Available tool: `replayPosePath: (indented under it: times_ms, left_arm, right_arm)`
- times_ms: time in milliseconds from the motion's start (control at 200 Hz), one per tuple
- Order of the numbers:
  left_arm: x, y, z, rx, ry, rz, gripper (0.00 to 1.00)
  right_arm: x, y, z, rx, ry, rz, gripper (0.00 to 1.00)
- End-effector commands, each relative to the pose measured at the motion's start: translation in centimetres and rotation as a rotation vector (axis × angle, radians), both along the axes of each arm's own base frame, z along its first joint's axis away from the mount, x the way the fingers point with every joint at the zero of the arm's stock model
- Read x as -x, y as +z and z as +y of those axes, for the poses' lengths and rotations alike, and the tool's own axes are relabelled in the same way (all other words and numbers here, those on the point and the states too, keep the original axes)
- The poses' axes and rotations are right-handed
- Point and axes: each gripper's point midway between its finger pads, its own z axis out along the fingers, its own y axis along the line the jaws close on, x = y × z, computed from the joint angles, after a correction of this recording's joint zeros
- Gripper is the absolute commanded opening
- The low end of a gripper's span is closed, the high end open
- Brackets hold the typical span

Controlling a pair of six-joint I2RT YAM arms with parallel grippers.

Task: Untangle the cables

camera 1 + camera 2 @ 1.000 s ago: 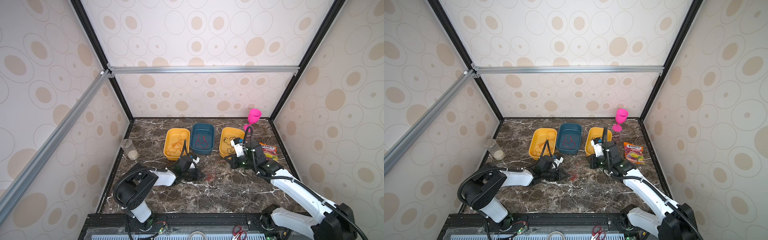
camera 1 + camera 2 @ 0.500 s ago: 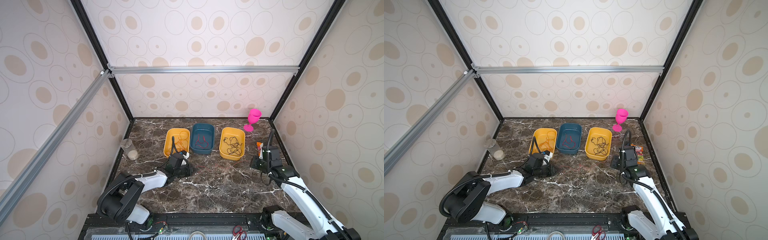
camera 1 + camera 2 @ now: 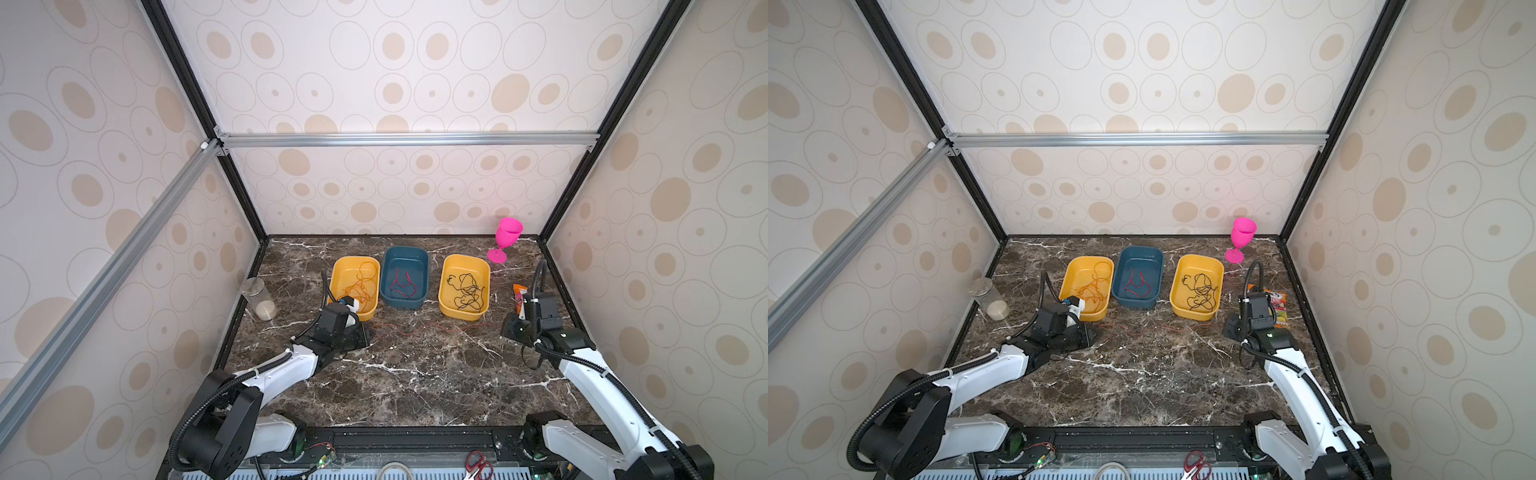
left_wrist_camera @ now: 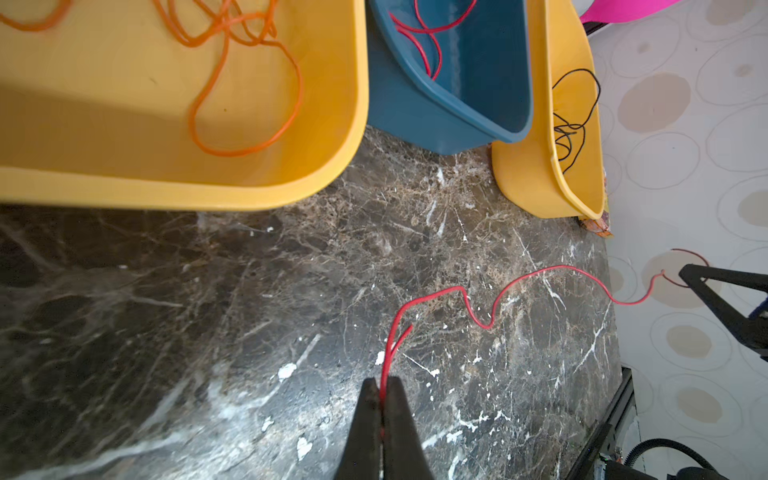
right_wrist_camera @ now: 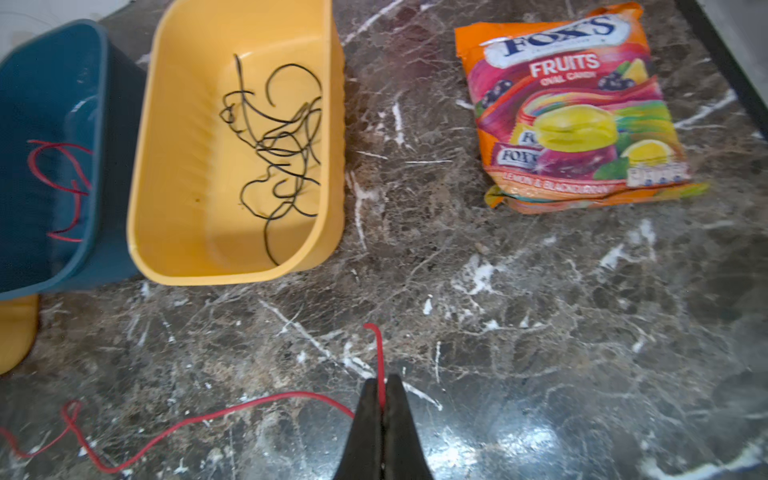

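left gripper (image 4: 381, 382): clamped fully shut on one end of the loose red cable (image 5: 291, 395); a short stub pokes out past the tips. It sits low, just in front of the left yellow tray (image 4: 249, 191).
right gripper (image 5: 383, 380): also pinched shut on the same cable, at the other end, with a little curl sticking out beyond the tips. It's over by the right side, near the candy bag (image 5: 577, 112).
loose red cable: strung between the two grippers across the tabletop (image 3: 415, 374), in front of the tray row and not in any tray. It's got a few wiggles, not pulled dead straight.
left yellow tray: orange cable (image 4: 237, 153) in loose loops.
blue tray (image 3: 405, 303): middle of the row, with a second red cable (image 3: 403, 294) inside.
right yellow tray (image 5: 232, 274): black cable (image 5: 286, 145), pretty messy pile of curls.
other stuff: pink goblet (image 3: 507, 237) upright in the back right corner, clear jar (image 3: 259, 297) at the left edge.
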Motion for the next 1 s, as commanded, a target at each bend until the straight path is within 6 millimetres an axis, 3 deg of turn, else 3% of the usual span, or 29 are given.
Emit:
replayPosePath:
  times_ms: [0, 220, 560, 735, 995]
  left_arm:
    - [-1.3, 2.2, -0.1, -0.022, -0.018, -0.055, 0.00]
    - [-4.0, 5.1, -0.9, -0.075, -0.042, -0.114, 0.00]
    - [-11.5, 6.9, -3.8, -0.138, -0.084, -0.187, 0.00]
    - [-15.0, 6.0, -5.3, -0.156, -0.087, -0.174, 0.00]
    - [-18.5, 3.2, -6.3, -0.204, -0.063, -0.124, 0.01]
  right_arm:
    - [-1.6, 3.1, 3.0, -0.107, 0.135, -0.092, 0.00]
    - [-5.2, 9.2, 5.6, -0.206, 0.230, -0.243, 0.00]
    - [-12.3, 17.6, 8.5, -0.276, 0.307, -0.471, 0.00]
    - [-15.3, 19.0, 11.4, -0.317, 0.377, -0.529, 0.00]
    - [-19.2, 18.0, 15.9, -0.355, 0.461, -0.545, 0.00]
